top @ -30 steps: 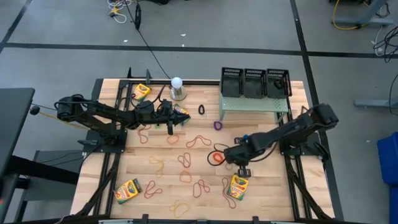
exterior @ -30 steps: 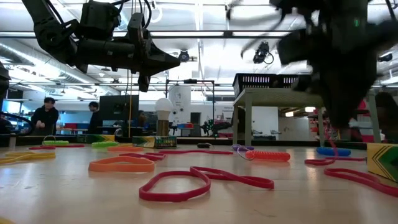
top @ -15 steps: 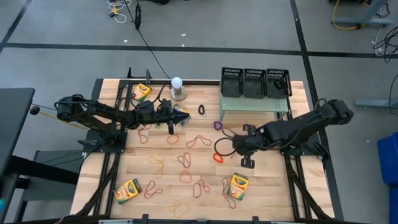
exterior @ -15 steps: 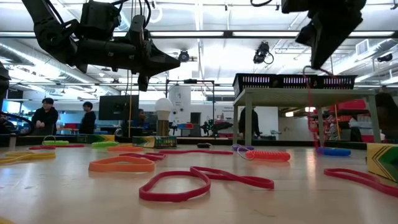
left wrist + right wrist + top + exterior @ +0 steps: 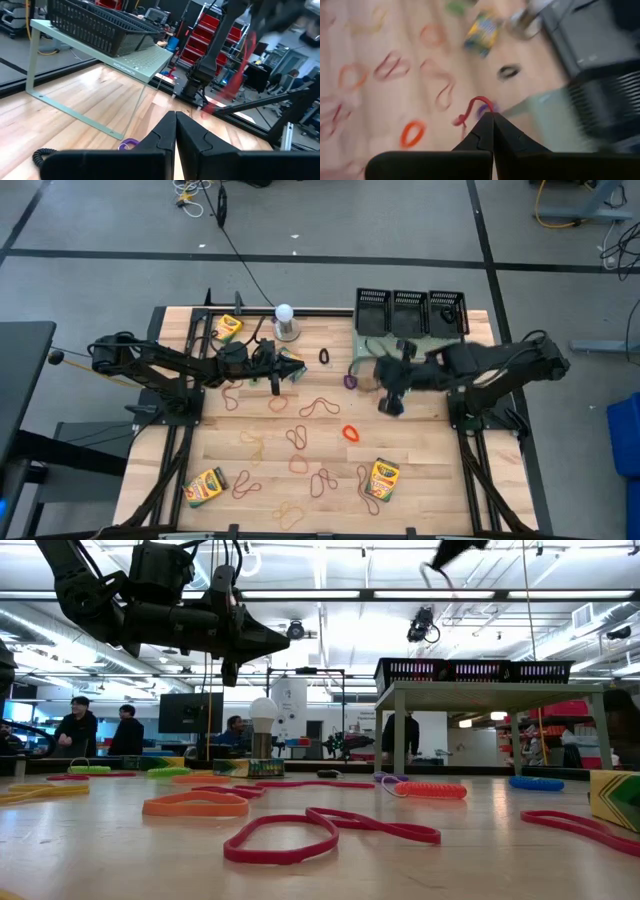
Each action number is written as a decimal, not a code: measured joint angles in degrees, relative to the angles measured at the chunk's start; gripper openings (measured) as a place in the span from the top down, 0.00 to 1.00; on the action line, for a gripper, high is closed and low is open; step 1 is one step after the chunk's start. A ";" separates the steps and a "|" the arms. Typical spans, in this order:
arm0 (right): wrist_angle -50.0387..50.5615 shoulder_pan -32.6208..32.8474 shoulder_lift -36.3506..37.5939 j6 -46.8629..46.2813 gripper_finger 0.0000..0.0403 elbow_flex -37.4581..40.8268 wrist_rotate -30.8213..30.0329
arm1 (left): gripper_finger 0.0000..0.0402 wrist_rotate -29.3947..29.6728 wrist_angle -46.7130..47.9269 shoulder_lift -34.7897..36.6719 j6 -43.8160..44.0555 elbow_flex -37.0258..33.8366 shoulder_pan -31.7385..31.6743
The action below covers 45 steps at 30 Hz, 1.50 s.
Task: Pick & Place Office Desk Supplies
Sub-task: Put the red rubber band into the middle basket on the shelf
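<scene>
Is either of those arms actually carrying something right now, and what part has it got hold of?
Yes. The right gripper has its jaws shut on a red rubber band, pinching one end so the loop dangles. The left gripper is shut and empty.

bright overhead lighting; right wrist view motion-blurred.

Three black baskets (image 5: 408, 311) sat in a row at the upper right of the desk (image 5: 420, 480). The right tool (image 5: 388, 388) hung blurred just below them, right of centre. Rubber bands (image 5: 318, 406) lay scattered across the middle.
</scene>
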<state>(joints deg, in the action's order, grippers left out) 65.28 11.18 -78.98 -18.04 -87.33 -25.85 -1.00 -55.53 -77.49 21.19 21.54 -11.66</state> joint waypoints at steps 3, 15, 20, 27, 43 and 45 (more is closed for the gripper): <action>-0.02 -3.30 0.00 1.91 1.00 -4.50 -2.85 | 0.96 1.12 0.00 0.00 0.10 0.00 0.02; -1.23 -23.06 0.02 2.71 1.00 -16.81 -11.79 | 0.96 3.59 -0.02 0.00 0.23 0.00 0.02; 1.26 -33.67 0.02 3.93 1.00 -14.67 -9.75 | 0.96 4.05 -0.02 0.00 0.24 0.00 0.02; 0.89 -44.60 -0.02 5.28 1.00 -5.52 -6.42 | 0.96 4.05 -0.02 0.00 0.46 -0.02 0.04; -3.31 -50.92 -0.04 2.38 0.86 7.46 1.08 | 0.96 4.03 -0.01 0.00 4.96 0.00 0.00; -3.36 -50.92 -0.03 2.34 0.81 7.46 1.14 | 0.96 4.03 -0.01 0.00 4.96 -0.01 -0.04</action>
<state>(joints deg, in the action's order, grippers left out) 61.92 -39.75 -79.01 -15.70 -79.87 -24.71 3.03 -55.55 -77.49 26.15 21.53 -11.70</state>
